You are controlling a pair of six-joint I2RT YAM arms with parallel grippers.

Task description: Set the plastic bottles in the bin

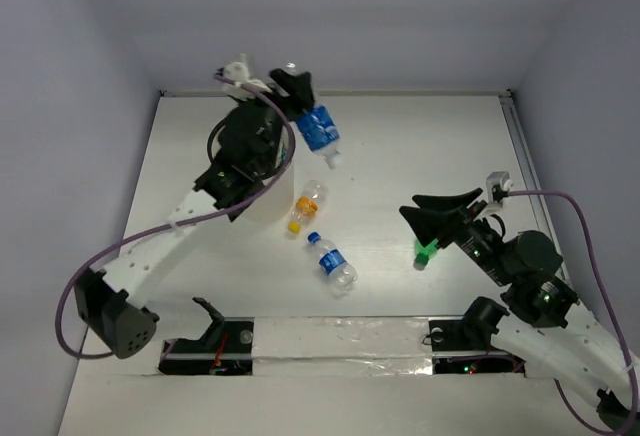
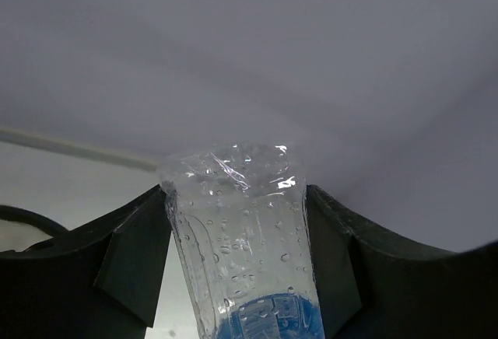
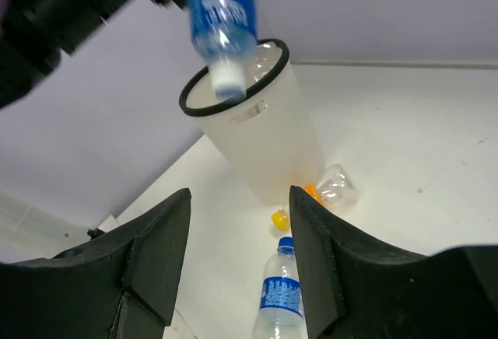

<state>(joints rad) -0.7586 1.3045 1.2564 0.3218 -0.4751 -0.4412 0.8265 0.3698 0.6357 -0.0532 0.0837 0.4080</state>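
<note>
My left gripper (image 1: pixel 298 96) is shut on a clear blue-labelled bottle (image 1: pixel 320 134), held high with its white cap pointing down. The left wrist view shows the bottle (image 2: pixel 241 238) pinched between both fingers. The bin (image 3: pixel 261 133), a translucent white bucket with a black rim, stands below it; the left arm hides most of the bin (image 1: pixel 275 199) in the top view. An orange-capped clear bottle (image 1: pixel 307 203) and a blue-capped bottle (image 1: pixel 332 259) lie on the table. A green bottle (image 1: pixel 427 250) lies under my right gripper (image 1: pixel 420 211), which is open and empty.
In the right wrist view the held bottle (image 3: pixel 223 20) hangs just over the bin's rim, on the side nearest the camera. The orange-capped bottle (image 3: pixel 333 187) lies against the bin's base, the blue-capped one (image 3: pixel 280 300) nearer. Walls enclose the white table (image 1: pixel 420 146).
</note>
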